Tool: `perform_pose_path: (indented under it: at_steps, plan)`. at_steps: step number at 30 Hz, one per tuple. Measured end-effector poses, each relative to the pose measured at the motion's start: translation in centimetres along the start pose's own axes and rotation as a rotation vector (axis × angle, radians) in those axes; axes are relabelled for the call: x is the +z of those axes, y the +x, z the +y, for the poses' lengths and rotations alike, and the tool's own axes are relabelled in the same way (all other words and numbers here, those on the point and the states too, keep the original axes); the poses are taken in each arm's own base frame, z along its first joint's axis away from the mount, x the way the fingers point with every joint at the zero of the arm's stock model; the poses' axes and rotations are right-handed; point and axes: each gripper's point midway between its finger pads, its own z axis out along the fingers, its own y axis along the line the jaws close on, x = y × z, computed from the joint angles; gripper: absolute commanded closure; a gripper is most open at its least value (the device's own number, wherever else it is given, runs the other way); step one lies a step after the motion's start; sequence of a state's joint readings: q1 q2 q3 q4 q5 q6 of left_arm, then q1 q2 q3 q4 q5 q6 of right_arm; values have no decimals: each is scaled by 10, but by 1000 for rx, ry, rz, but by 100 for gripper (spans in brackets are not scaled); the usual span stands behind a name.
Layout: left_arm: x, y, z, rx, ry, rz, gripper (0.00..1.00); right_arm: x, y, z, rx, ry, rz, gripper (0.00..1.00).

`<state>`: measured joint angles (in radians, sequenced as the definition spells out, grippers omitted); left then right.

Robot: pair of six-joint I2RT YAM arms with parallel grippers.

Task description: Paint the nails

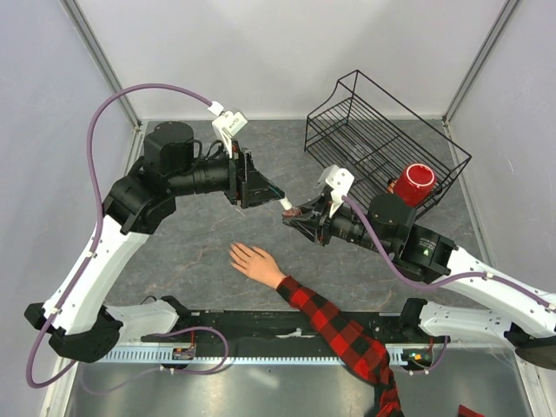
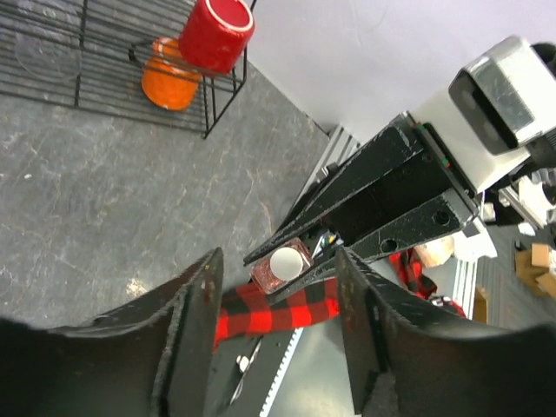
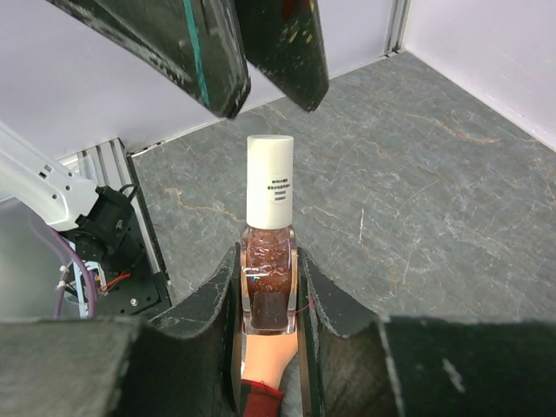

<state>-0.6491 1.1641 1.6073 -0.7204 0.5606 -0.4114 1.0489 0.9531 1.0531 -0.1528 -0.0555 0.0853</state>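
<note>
Across the grey table [image 1: 191, 261], you had a black wire rack [image 1: 347, 122] tipped up at the far right, with a red cup [image 1: 414, 183] and an orange cup [image 2: 171, 82] at its near edge. Your 2 arms met above the middle of the table. Your left gripper [image 1: 278, 198] pointed at the right one with its fingers spread apart, their tips just off the white cap [image 3: 269, 182] and not touching it. Your right gripper [image 1: 295, 217] was clamped on the glass body of a small dark red bottle [image 3: 269, 287], holding it off the table. A plaid sleeve [image 1: 334, 326] reached in from the near edge. Its pale hand [image 1: 254, 262] lay flat on the table with its fingers spread, below the 2 grippers and apart from them. You had the nails [image 1: 234, 253] at those fingertips, too small to make out.
</note>
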Motion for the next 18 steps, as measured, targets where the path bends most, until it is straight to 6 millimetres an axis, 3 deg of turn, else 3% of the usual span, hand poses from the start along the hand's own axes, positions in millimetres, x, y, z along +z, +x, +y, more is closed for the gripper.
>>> perform_pose_path:
  at_steps: [10, 18]
  plan:
    - [8, 19, 2, -1, 47, 101, 39, 3, 4, -1, -3, 1, 11, 100]
    - [10, 22, 0, 5, 69, 117, 51, 5, 6, -1, -6, 0, 18, 100]
